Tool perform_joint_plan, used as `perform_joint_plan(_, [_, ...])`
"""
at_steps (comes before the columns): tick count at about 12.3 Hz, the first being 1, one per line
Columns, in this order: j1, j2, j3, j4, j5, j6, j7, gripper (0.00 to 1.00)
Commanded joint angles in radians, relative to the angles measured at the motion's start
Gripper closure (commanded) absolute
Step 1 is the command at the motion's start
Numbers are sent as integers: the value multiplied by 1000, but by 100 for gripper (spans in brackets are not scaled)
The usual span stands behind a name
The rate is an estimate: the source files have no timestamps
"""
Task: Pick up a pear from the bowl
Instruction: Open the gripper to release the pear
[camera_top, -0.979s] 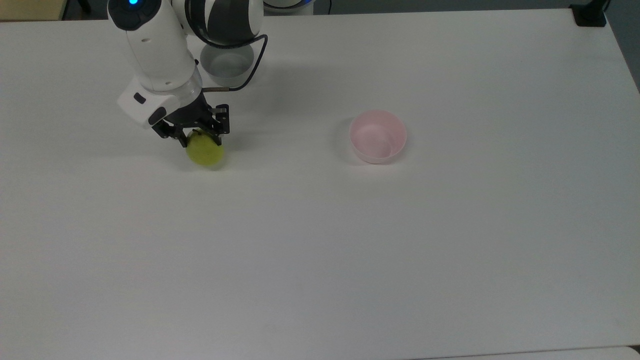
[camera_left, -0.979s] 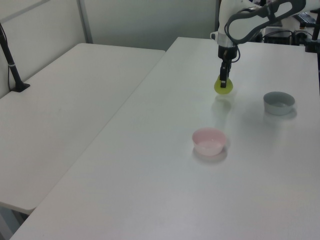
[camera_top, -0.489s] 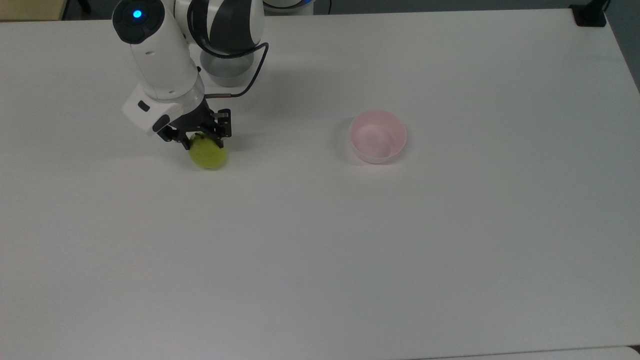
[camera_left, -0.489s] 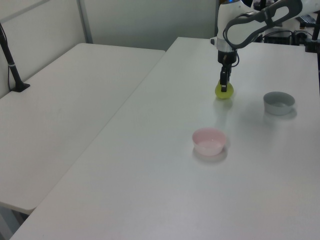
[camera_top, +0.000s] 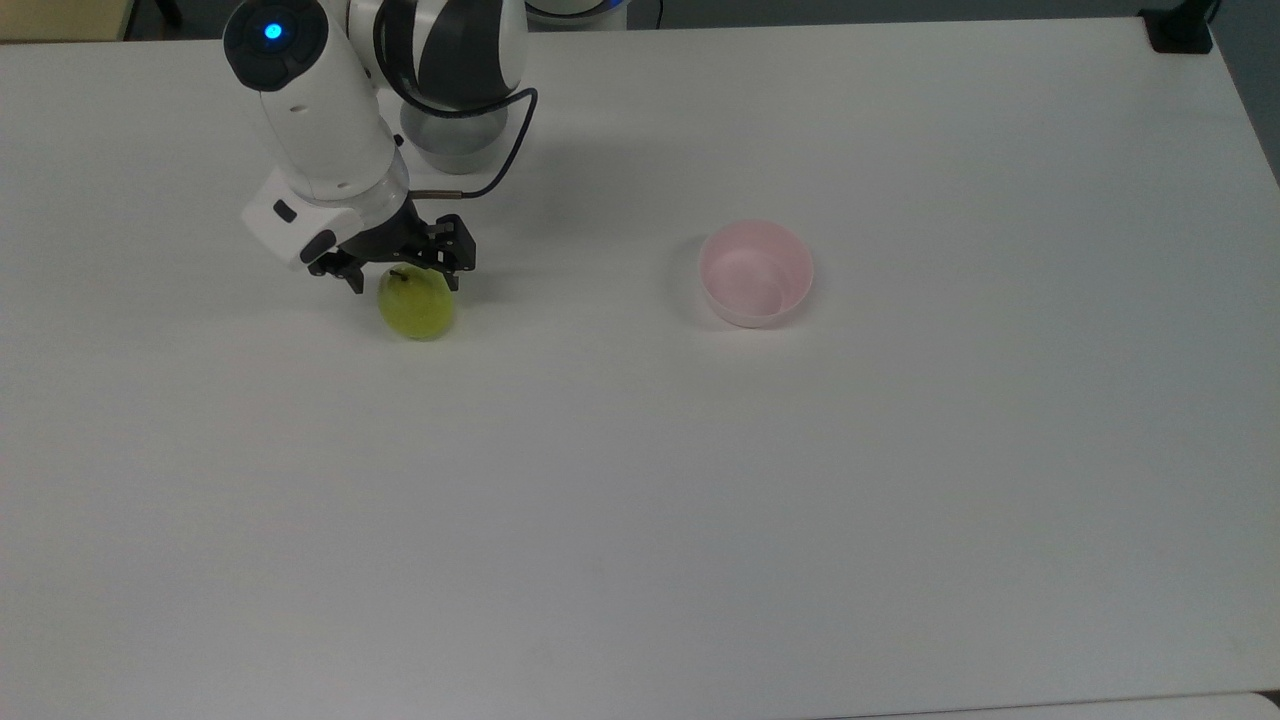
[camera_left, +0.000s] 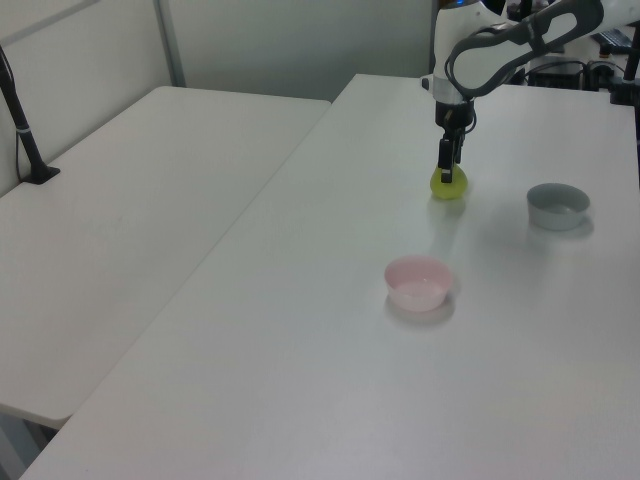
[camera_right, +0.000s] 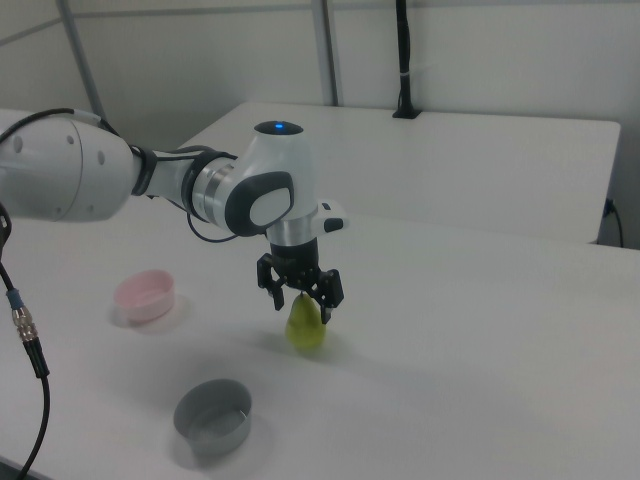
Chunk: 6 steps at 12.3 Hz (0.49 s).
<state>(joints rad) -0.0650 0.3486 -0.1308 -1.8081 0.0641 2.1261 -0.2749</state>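
Already out of its bowl, the small yellow-green pear (camera_top: 416, 304) sits on the white table (camera_top: 640, 500) at the top view's upper left, black two-finger gripper (camera_top: 398, 274) spread open just above; the pale pink bowl (camera_top: 755, 273) right of centre is empty.

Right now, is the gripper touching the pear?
Apart. In the right view the gripper has its fingers spread either side of the pear, with gaps to its neck; the pear stands on the table.

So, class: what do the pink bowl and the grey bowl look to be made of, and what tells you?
The pink bowl looks like matte plastic: a smooth, plain, evenly coloured wall with soft sheen. The grey bowl looks the same kind, plastic or possibly coated metal; its dull, uniform surface leaves that open.
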Motion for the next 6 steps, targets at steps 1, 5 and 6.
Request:
perform_joint_plan(1, [19,-77,-9,18,5,-110,66,0])
perform_joint_plan(5, [34,-186,-6,68,-41,-277,68,0])
perform_joint_plan(6, [34,-224,-1,70,-44,-314,68,0])
